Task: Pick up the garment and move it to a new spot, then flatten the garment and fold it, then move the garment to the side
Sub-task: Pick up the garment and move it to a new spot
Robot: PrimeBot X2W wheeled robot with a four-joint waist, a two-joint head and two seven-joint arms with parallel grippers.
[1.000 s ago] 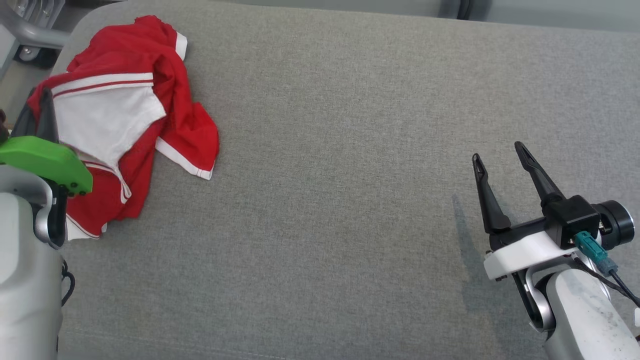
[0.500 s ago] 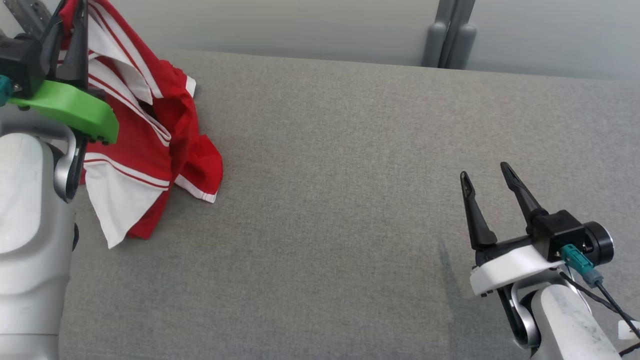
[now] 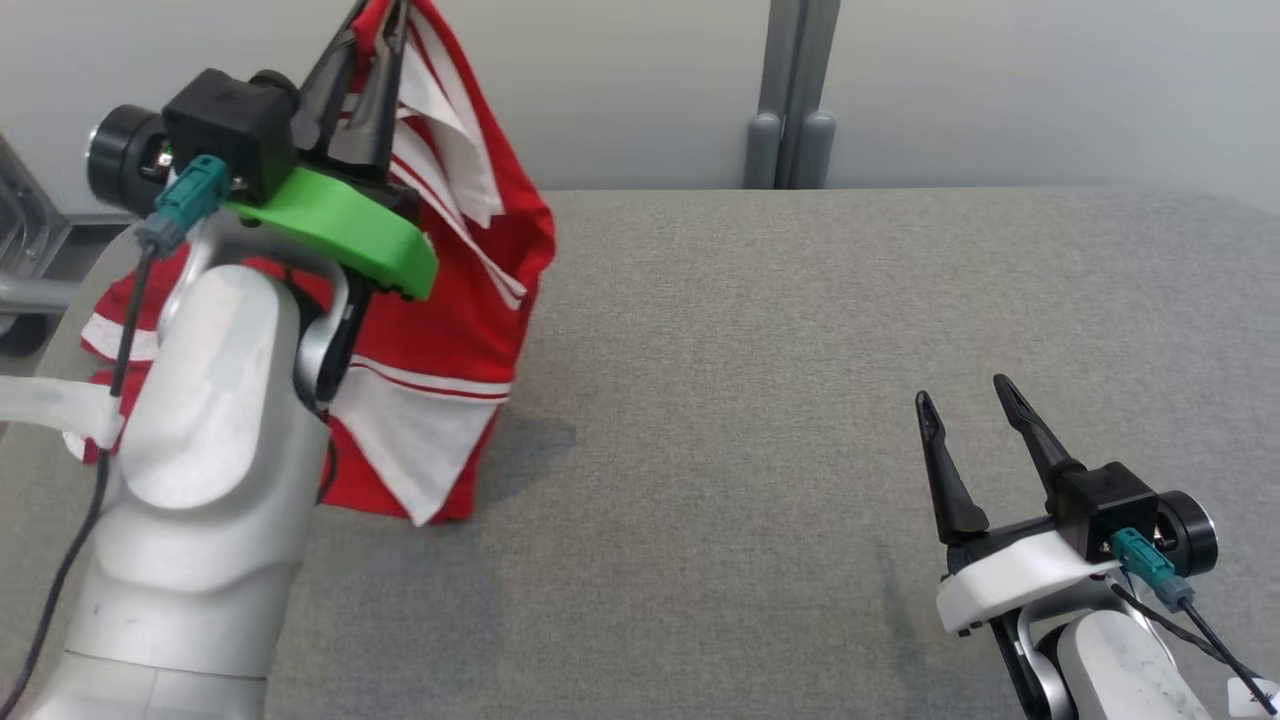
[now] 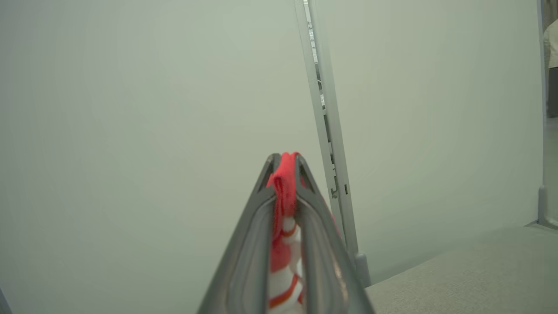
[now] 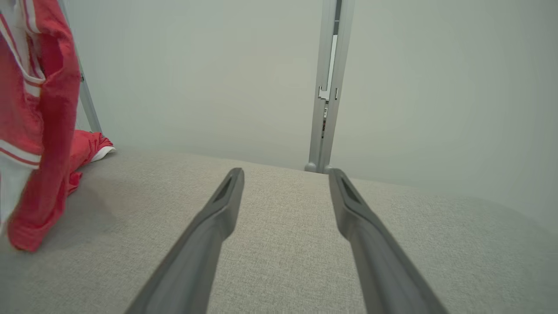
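Note:
The garment (image 3: 440, 330) is a red shirt with white panels and stripes. It hangs from my left gripper (image 3: 375, 20), which is shut on a fold of it high above the grey table's left end. Its lower hem still rests on the table (image 3: 760, 340). In the left wrist view red cloth (image 4: 284, 187) is pinched between the two fingers. The right wrist view has the hanging garment (image 5: 48, 131) at its left edge. My right gripper (image 3: 965, 395) stands open low over the table's right front, with nothing between its fingers (image 5: 218, 218).
A pale wall with a grey upright post (image 3: 795, 90) stands behind the table. A metal frame part (image 3: 20, 250) shows past the table's left edge. The grey cloth surface stretches wide between the garment and my right gripper.
My left gripper has risen and shifted right with the garment, lifting it from a heap into a hanging drape. The head camera has tilted up. The right gripper stays open.

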